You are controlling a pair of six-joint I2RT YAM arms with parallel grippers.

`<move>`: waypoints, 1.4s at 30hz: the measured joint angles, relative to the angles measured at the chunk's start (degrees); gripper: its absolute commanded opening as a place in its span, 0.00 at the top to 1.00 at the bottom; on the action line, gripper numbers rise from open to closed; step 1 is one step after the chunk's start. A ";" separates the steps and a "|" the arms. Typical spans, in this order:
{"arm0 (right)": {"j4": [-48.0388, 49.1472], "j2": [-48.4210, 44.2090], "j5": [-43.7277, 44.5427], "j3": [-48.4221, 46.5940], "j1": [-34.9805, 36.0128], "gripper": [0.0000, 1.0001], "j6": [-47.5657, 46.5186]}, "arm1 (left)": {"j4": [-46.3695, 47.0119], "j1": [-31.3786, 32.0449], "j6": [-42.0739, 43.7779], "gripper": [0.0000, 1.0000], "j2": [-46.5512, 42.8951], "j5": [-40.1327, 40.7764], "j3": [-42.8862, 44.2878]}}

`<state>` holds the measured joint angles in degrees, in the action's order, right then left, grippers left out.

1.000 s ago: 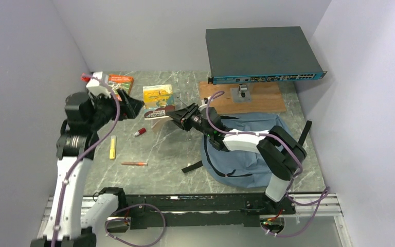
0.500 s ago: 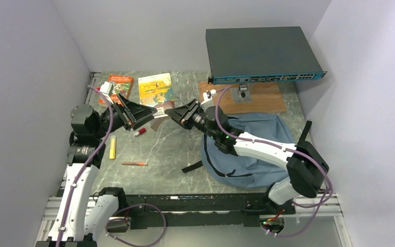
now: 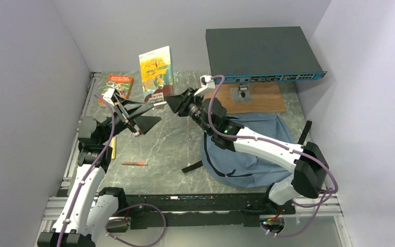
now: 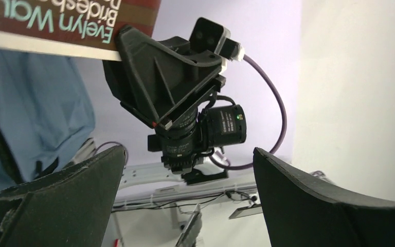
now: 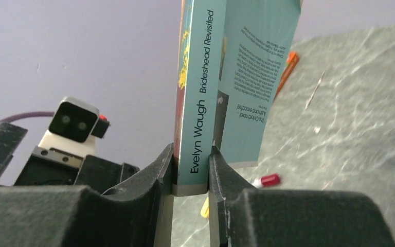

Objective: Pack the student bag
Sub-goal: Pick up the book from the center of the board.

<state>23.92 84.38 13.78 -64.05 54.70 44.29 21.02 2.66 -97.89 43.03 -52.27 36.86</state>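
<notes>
The student bag, blue-grey with black straps, lies crumpled at the right of the table; its blue fabric also fills the left of the left wrist view. My right gripper is shut on the lower spine of a teal paperback and holds it upright, above the table, left of the bag. In the right wrist view both fingers clamp the paperback of the right gripper. My left gripper stands wide open and empty just left of it, jaws toward the book.
An orange book lies at the back left. A yellow marker, an orange pen and a red-capped item lie on the marble table. A dark network switch sits above a wooden board at the back right.
The right gripper has lifted the paperback off the table and stood it upright. The left gripper has stayed wide open and moved a little up and to the right.
</notes>
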 measured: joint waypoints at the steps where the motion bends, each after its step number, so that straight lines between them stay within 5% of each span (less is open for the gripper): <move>1: -0.66 0.15 0.96 -1.25 0.09 1.00 -1.42 | 1.60 0.31 -1.81 0.00 0.52 1.16 -0.24; 12: -3.61 5.16 3.78 -15.06 0.22 1.00 -8.81 | 31.36 2.16 -17.90 0.00 17.94 6.38 -0.50; 23: -8.00 5.49 2.19 -17.53 0.42 1.00 -10.01 | 33.16 4.11 -9.27 0.00 19.69 14.69 2.32; 42: -7.13 1.60 -2.29 -13.07 0.24 1.00 -15.04 | 35.52 10.36 -12.74 0.00 24.70 22.40 -0.31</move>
<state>16.80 85.97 11.49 -77.12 54.94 29.26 56.53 13.02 -110.63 67.72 -29.87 36.56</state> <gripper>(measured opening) 0.248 0.996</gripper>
